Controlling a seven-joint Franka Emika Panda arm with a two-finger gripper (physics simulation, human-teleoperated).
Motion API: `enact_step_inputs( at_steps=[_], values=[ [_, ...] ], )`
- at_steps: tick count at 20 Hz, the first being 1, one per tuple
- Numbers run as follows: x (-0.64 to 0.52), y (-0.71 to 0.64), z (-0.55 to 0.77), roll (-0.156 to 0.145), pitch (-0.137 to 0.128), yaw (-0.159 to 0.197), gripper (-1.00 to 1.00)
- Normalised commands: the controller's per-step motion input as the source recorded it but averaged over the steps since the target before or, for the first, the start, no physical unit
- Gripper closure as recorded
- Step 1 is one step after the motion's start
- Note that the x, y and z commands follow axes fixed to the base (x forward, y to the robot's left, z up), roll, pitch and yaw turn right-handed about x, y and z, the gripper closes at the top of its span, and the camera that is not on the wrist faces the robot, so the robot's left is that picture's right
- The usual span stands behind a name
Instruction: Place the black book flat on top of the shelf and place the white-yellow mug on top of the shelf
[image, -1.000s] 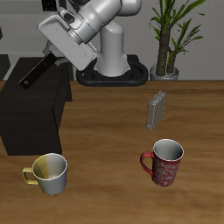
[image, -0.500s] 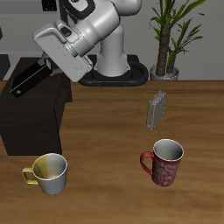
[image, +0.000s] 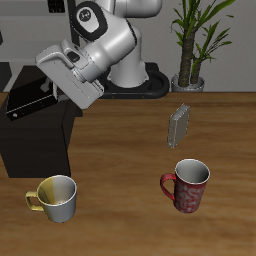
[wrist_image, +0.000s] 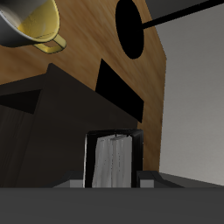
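the hand (image: 50, 92) grips the black book (image: 30, 100) above the shelf (image: 35, 140); only the wrist view shows its white pages.

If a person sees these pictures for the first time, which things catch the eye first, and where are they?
The white robot arm's gripper holds the small thick black book, tilted, above the low black box-like shelf. Nearer the table's front edge stands the off-white mug with a yellow handle, and across the wooden table stands a red patterned mug. A grey ribbed block stands farther back, behind the red mug.
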Motion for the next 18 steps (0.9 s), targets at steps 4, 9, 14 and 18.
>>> enact_step_inputs(
  at_steps=[4,9,14,18],
  values=[
    [0.17,0.09,-0.32,0.175,0.175,-0.046,-1.00],
    [0.02,0.16,-0.04,0.098,0.057,-0.030,-1.00],
    [-0.03,0.05,0.07,0.044,0.019,-0.037,-1.00],
    [-0.07,0.13,0.18,0.115,-0.033,-0.052,-1.00]
  ],
)
